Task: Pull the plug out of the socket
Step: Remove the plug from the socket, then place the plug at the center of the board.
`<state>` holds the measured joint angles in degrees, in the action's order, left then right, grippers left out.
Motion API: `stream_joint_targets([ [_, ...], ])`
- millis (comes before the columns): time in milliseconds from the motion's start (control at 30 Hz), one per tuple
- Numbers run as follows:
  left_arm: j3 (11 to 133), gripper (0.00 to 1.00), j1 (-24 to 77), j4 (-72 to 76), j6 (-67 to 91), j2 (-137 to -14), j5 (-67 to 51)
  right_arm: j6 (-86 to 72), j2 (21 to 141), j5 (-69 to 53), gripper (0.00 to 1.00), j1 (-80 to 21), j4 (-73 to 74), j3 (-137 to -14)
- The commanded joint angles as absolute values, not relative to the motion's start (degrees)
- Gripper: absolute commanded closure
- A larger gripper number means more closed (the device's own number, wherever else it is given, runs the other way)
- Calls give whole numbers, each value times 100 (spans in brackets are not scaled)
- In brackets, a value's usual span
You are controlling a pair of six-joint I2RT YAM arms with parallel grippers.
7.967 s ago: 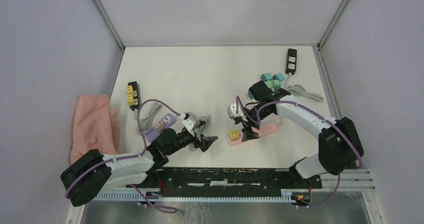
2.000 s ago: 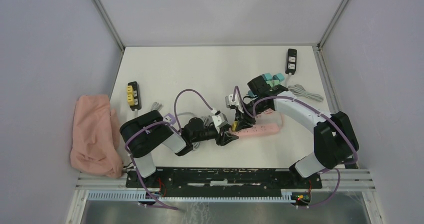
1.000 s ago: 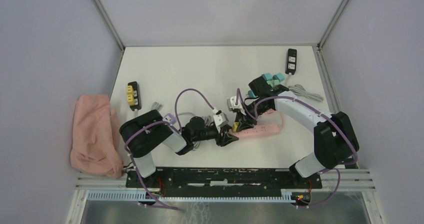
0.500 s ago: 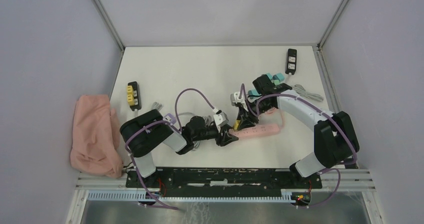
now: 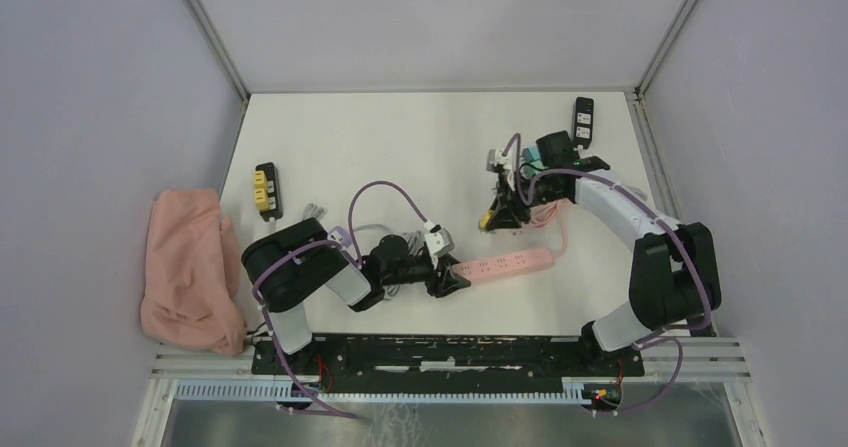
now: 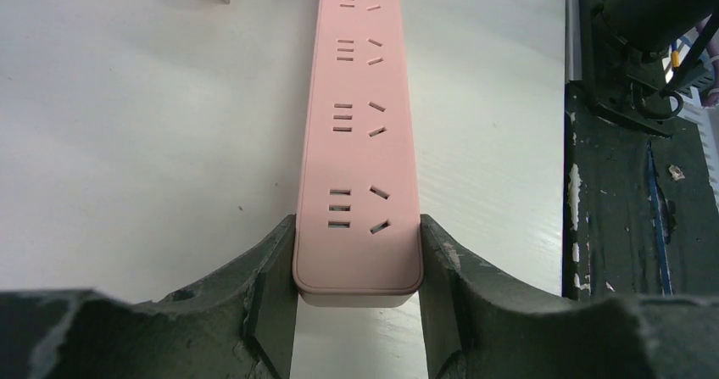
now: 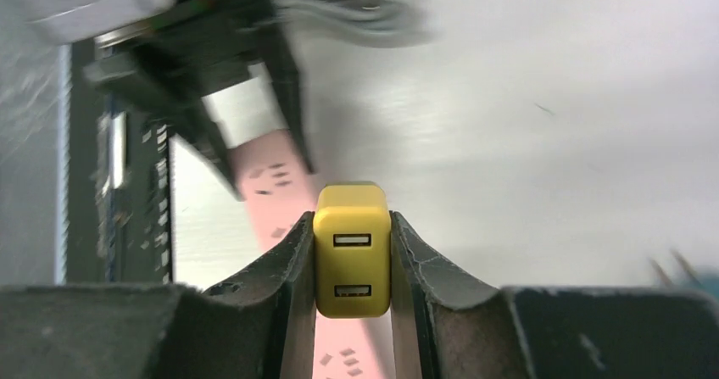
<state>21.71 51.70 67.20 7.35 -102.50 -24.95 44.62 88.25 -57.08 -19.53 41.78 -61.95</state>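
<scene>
The socket is a pink power strip [image 5: 505, 263] lying flat on the white table, and all of its outlets that show are bare. My left gripper [image 5: 452, 275] is shut on its near left end; in the left wrist view the strip [image 6: 356, 142] sits tight between both fingers of this gripper [image 6: 357, 260]. The plug is a yellow USB adapter [image 7: 351, 248] clamped between the fingers of my right gripper [image 7: 351, 252]. In the top view that right gripper [image 5: 497, 217] holds the plug [image 5: 488, 223] clear of the strip, above and behind its middle.
A black strip with yellow plugs [image 5: 265, 189] lies at the left, and another black strip [image 5: 582, 122] at the back right. A grey cable [image 5: 610, 182] lies by the right arm. A pink cloth [image 5: 190, 267] hangs over the table's left edge. The strip's pink cord [image 5: 560, 232] curls behind it.
My right gripper has risen and moved back and to the right with the yellow plug, which has come out of the pink strip. The left gripper keeps its hold on the strip.
</scene>
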Motion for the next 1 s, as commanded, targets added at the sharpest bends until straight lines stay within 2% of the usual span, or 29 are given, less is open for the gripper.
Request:
stream_joint_targets([
  [0, 2116, 97, 5098, 6812, 954, -10092, -2233, 2285, 8600, -5331, 99, -1008, 2126, -5849],
  [100, 2133, 97, 5091, 6793, 1011, -10021, -2221, 809, 8651, -3867, 95, -793, 939, -5640],
  [200, 2174, 97, 5095, 6601, 1046, -9903, -2176, -98, 9239, -2646, 92, -783, 629, -6116],
  [367, 2212, 97, 5084, 6409, 1068, -9733, -2146, -710, 10281, -2293, 92, -786, 614, -7149],
  [433, 2187, 97, 5080, 6359, 1074, -9667, -2123, -898, 10605, -2202, 84, -783, 635, -7485],
  [533, 2173, 97, 5089, 6326, 1066, -9608, -2115, -1091, 11107, -2120, 80, -755, 862, -7993],
  [600, 2198, 97, 5089, 6276, 1056, -9599, -2118, -1185, 11283, -2128, 73, -751, 889, -8155],
  [733, 2251, 97, 5083, 6198, 1046, -9588, -2126, -1013, 11340, -1861, 46, -734, 1045, -8244],
  [800, 2278, 97, 5089, 6171, 1045, -9593, -2135, -972, 11323, -1806, 36, -685, 1096, -8242],
  [967, 2311, 97, 5088, 6026, 1028, -9544, -2151, -751, 11012, -1940, 28, -546, 1175, -8090],
])
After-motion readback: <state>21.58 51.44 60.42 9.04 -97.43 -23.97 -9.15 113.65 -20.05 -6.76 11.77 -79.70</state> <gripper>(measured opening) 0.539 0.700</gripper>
